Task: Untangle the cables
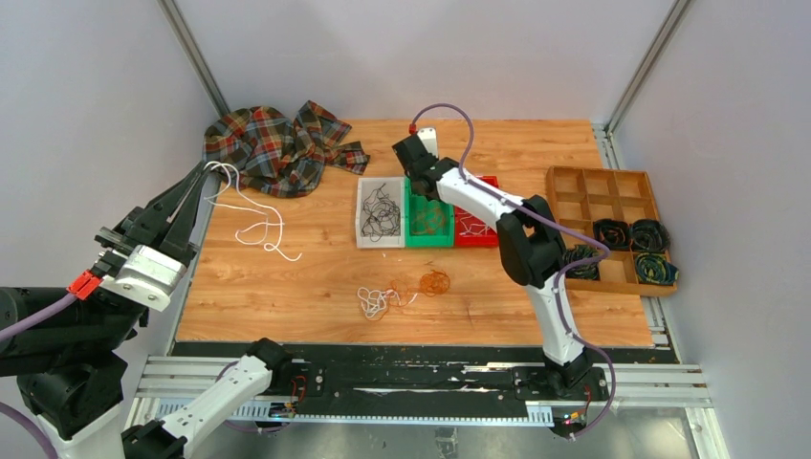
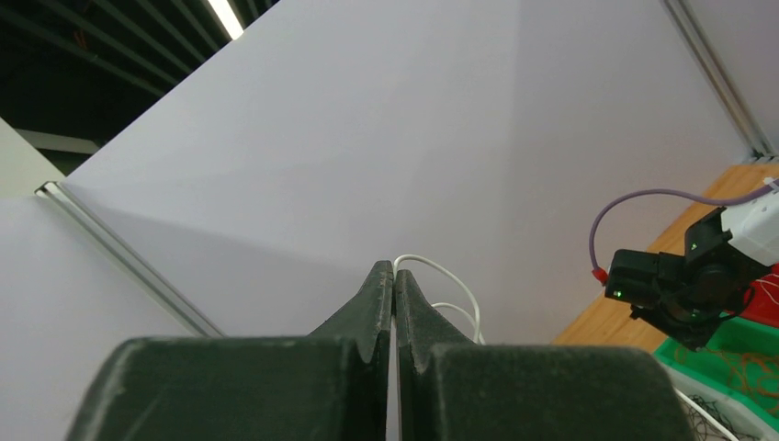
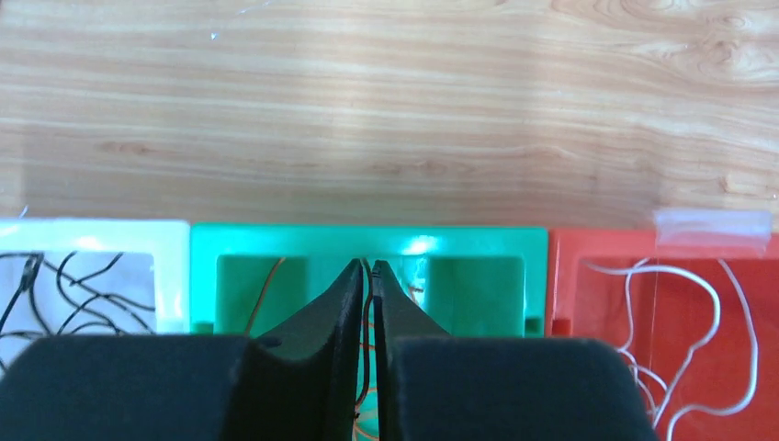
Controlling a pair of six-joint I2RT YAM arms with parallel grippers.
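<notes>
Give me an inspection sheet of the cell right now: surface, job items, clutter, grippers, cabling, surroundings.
Surface: wooden table, no spill seen.
Job's things: black cables in white bin; orange cables in green bin; white cables in red bin; loose tangle of white and orange strands on the table.
Clutter: plaid cloth far left; wooden tray at right, holding dark coiled cords.
Grippers: left gripper raised, shut on a white cable; right gripper over the green bin, jaws almost closed, thin strand in the slit.
Cables: purple hose arcs above the right arm.
Surroundings: plain walls, metal frame posts.
</notes>
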